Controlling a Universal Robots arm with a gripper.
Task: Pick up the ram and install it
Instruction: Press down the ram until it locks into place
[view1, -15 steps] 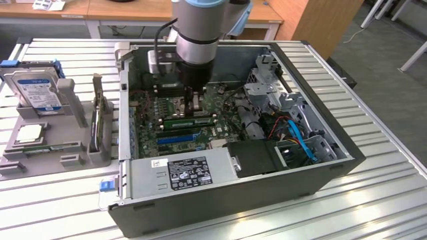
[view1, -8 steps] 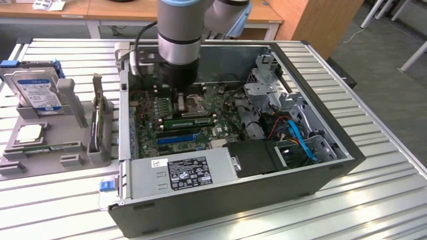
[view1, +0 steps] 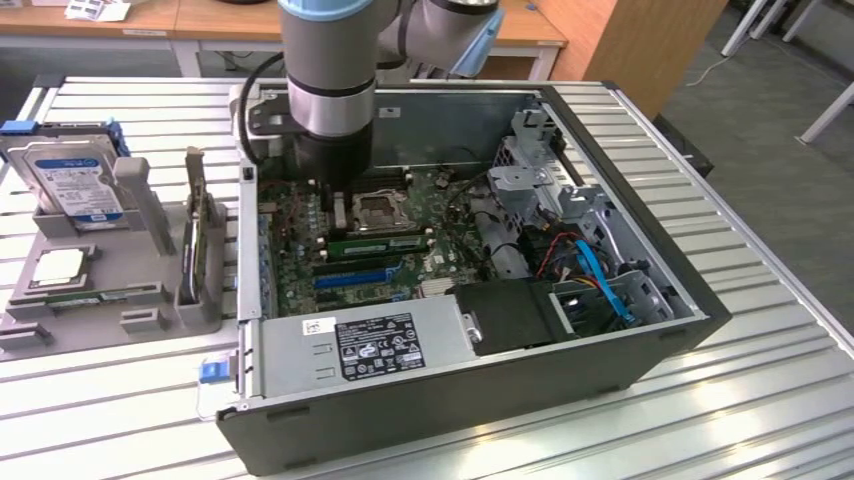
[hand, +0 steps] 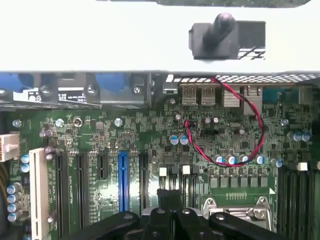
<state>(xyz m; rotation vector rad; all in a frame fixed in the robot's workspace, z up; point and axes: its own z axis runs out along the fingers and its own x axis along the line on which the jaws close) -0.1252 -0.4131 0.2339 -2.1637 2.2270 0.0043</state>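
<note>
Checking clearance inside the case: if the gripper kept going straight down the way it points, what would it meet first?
Most likely the green memory stick, near the CPU socket. The gripper hangs shut over it with nothing visible between; its exact height is unclear.

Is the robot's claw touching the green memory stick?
It looks that way. The exterior view shows the gripper beside the processor socket, with its tip at the memory stick's top edge.

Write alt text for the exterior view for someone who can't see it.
A robot arm reaches down into an open computer case on a slatted metal table, over the motherboard. A hard drive stands in a grey rack at the view's left.
</note>
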